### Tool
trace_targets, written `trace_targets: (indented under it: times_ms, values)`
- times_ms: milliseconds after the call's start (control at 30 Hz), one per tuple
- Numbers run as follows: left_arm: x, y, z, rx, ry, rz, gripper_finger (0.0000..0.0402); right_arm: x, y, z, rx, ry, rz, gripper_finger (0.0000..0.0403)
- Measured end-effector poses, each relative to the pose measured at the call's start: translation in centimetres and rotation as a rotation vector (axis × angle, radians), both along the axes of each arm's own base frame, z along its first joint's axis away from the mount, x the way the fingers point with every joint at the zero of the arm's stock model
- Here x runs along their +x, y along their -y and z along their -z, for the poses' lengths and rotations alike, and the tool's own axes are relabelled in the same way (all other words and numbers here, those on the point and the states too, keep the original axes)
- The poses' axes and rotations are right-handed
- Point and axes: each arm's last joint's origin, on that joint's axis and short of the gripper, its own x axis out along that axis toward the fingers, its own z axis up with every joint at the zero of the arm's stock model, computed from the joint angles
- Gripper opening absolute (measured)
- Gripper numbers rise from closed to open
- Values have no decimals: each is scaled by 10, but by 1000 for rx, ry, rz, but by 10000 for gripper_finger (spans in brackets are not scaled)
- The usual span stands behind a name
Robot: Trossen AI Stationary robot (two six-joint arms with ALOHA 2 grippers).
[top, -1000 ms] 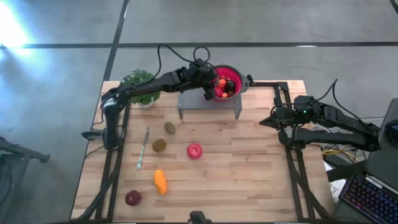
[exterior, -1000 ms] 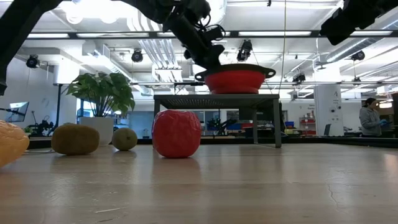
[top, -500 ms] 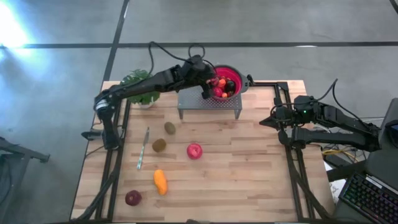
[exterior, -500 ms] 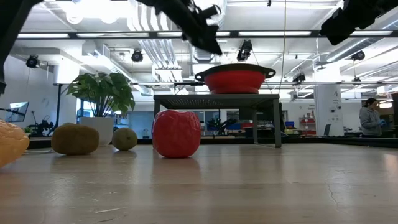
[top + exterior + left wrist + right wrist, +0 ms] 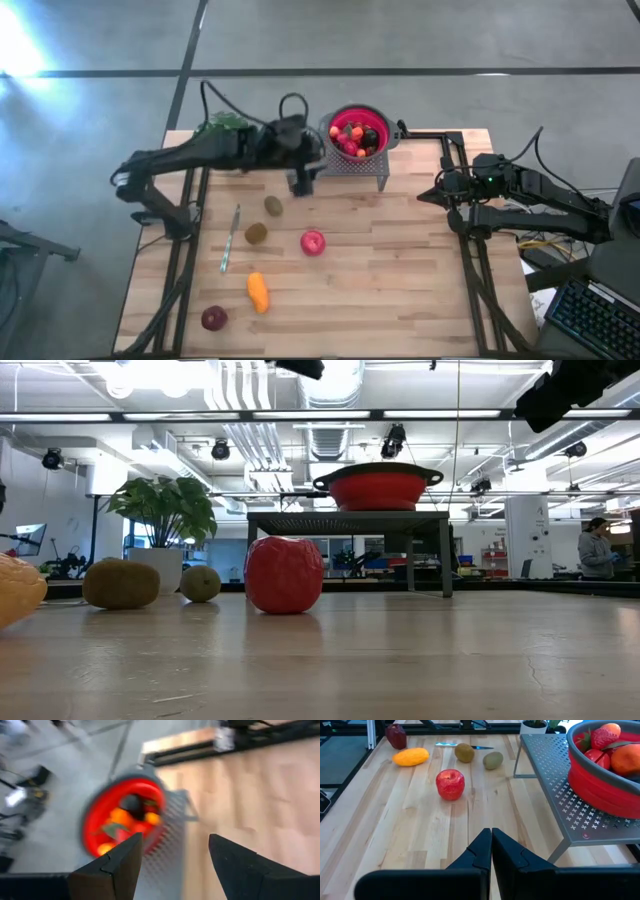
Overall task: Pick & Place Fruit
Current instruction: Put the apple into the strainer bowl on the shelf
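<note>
On the table lie a red apple (image 5: 313,242) (image 5: 450,784) (image 5: 284,574), two brown kiwis (image 5: 273,206) (image 5: 257,234), a long orange piece (image 5: 258,292) and a dark-red round fruit (image 5: 214,318). Several more small fruits sit in the red colander (image 5: 358,132) on the grey rack (image 5: 340,166). My left gripper (image 5: 301,182) (image 5: 174,842) hangs open and empty above the rack's left end, beside the colander. My right gripper (image 5: 424,196) (image 5: 491,833) is shut and empty at the table's right edge.
A knife (image 5: 231,238) lies left of the kiwis. A leafy potted plant (image 5: 165,510) stands at the far left corner, partly under my left arm. The table's right half, between the apple and my right gripper, is bare wood. A person (image 5: 597,548) stands far off in the room.
My left gripper has drawn back from over the colander's left side. It has moved toward the table's left and near edges and risen out of the low view. It now hangs over the rack's left end. The fruits on the table have stayed in place.
</note>
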Motion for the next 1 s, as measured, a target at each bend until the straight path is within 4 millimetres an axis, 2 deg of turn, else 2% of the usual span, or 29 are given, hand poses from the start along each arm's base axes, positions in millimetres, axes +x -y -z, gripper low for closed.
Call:
trace_targets:
  times_ms: [200, 400, 533, 667, 767, 1000]
  values:
    - [-14, 44, 8, -103, -122, 68, 234, 0, 0, 0, 1, 0, 0, 8]
    - [-18, 85, 33, -134, -243, 163, 234, 0, 0, 0, 0, 0, 0, 8]
    - [-17, 104, 50, -136, -259, 202, 234, 0, 0, 0, 0, 0, 0, 8]
    - [-6, 105, 65, -193, -166, 155, 234, 0, 0, 0, 0, 0, 0, 8]
    - [-4, 101, 78, -222, -193, 138, 244, 0, 0, 0, 0, 0, 0, 8]
    - [-5, 93, 102, -289, -241, 46, 309, 0, 0, 0, 1, 0, 1, 8]
